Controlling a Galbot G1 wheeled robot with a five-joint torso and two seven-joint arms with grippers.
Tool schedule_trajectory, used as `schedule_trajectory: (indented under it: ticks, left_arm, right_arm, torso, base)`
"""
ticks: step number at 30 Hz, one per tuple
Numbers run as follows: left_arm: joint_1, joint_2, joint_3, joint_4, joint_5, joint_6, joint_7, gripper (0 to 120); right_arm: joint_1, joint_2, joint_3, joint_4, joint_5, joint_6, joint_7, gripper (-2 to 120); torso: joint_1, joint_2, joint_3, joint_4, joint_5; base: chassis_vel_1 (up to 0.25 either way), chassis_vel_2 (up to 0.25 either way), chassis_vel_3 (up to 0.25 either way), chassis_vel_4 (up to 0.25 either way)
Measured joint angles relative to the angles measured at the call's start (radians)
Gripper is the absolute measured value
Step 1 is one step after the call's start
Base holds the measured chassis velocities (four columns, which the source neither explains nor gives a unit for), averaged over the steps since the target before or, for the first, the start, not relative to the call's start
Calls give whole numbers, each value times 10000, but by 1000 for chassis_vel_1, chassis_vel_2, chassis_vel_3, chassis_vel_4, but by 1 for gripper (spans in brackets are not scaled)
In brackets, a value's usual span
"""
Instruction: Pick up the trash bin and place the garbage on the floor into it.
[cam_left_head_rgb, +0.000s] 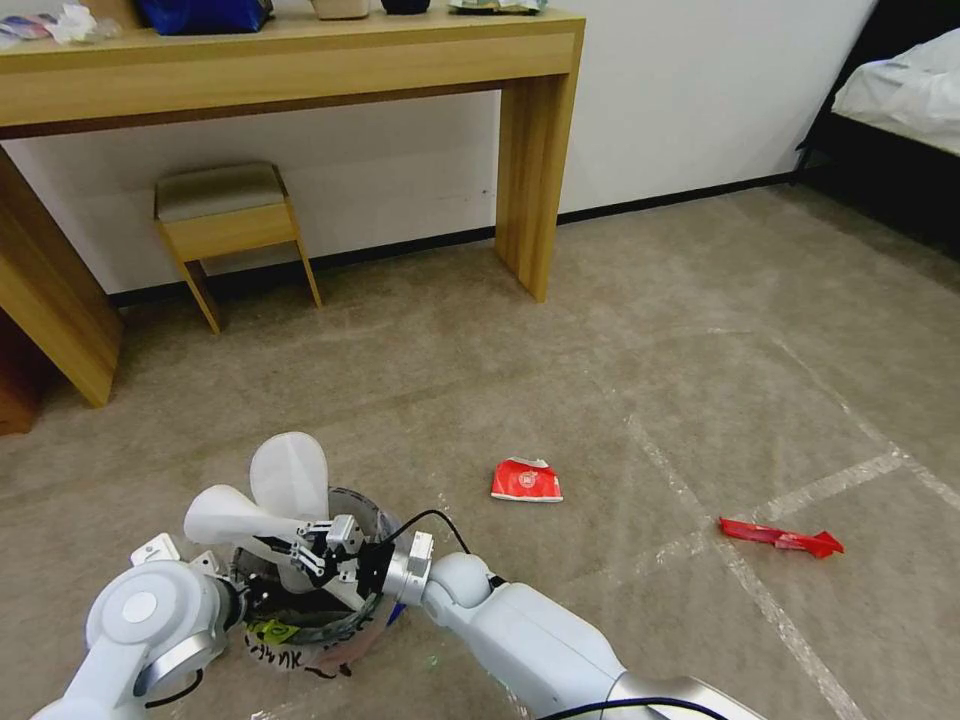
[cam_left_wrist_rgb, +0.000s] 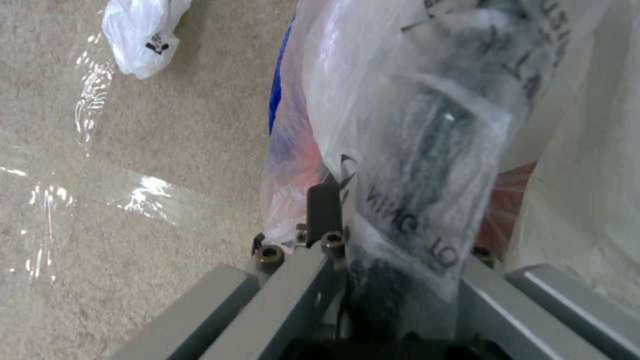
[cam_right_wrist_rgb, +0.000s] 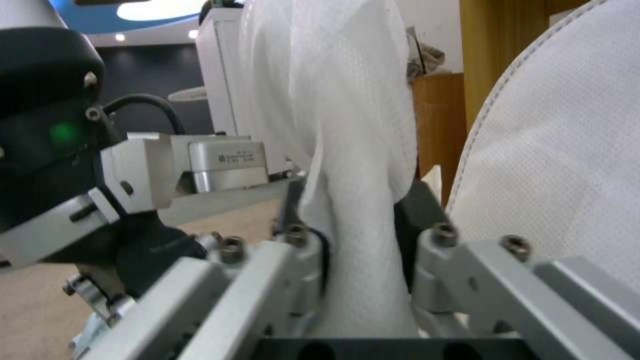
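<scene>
Red carton (cam_left_head_rgb: 526, 481) and red wrapper (cam_left_head_rgb: 781, 538) lie right of trash bin (cam_left_head_rgb: 310, 610).

1. The soft carpet floor (cam_left_head_rgb: 600, 330) is beige-brown with pale whitish tape lines.
2. The squashed carton (cam_left_head_rgb: 526, 481) is red with a white mark.
3. The thin wrapper (cam_left_head_rgb: 780, 538) is red.
4. The flat fabric slipper sole (cam_left_head_rgb: 288, 475) is white.
5. The clear crinkled bag on the round trash bin (cam_left_wrist_rgb: 427, 150) has black scribbles, red and blue patches.

Two white slipper soles (cam_left_head_rgb: 288, 478), one bin (cam_left_head_rgb: 300, 610), two red scraps (cam_left_head_rgb: 527, 481).
</scene>
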Motion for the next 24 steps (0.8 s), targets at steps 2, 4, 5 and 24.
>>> schedule_trajectory:
  ticks: [2, 4, 5, 24]
  left_arm:
    - [-5, -1, 0, -1, -3, 0, 1, 0]
    - [-30, -3, 2, -2, -9, 0, 2, 0]
    - [-51, -4, 9, -1, -14, -1, 3, 0]
    - [-142, 78, -32, 126, -92, -15, -13, 0]
  right_arm:
    - [0, -10, 0, -1, -1, 4, 2, 22]
    - [0, -40, 0, -1, -12, 21, 34, 29]
    - [2, -54, -4, -1, -18, 27, 48, 34]
    - [270, 101, 128, 88, 27, 44, 255, 99]
  torso:
    - [0, 0, 0, 0, 0]
    - [0, 0, 0, 0, 0]
    - [0, 0, 0, 0, 0]
    - [0, -3, 1, -1, 0]
  base:
    - [0, 0, 0, 0]
    - [0, 0, 0, 0]
    - [0, 0, 0, 0]
    - [0, 0, 0, 0]
